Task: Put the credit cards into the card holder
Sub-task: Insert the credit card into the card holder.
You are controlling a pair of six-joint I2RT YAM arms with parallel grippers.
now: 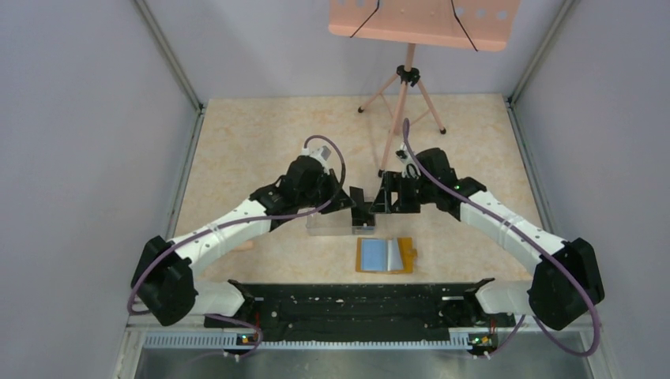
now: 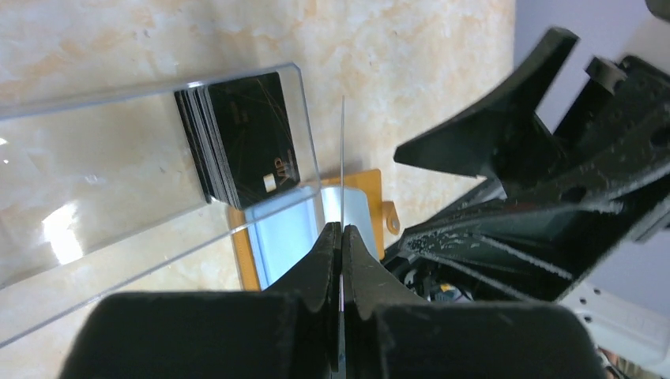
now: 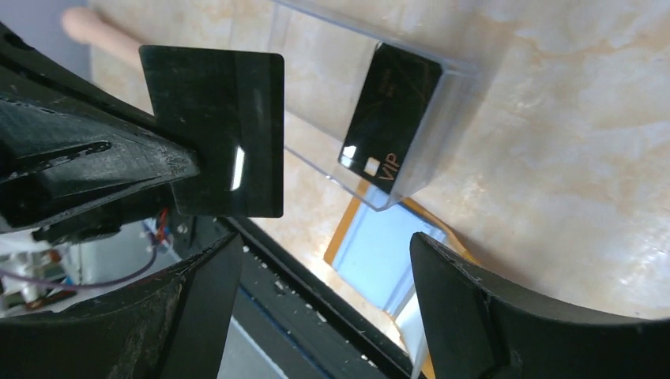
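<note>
My left gripper [image 2: 342,229] is shut on one dark credit card [image 3: 217,130], held above the table; in its own wrist view the card shows edge-on as a thin line [image 2: 342,158]. Just right of that card my right gripper [image 3: 324,241] stands open, holding nothing. More credit cards [image 2: 245,142] stand stacked at the end of a clear plastic box [image 2: 118,189]. The card holder [image 1: 385,255] lies open and flat, blue-grey pockets up, nearer the arm bases than the box. In the top view both grippers, left [image 1: 362,212] and right [image 1: 385,197], meet over the box's right end.
A pink music stand on a tripod [image 1: 407,75] is at the back of the table. The black base rail [image 1: 355,304] runs along the near edge. Grey walls close in both sides.
</note>
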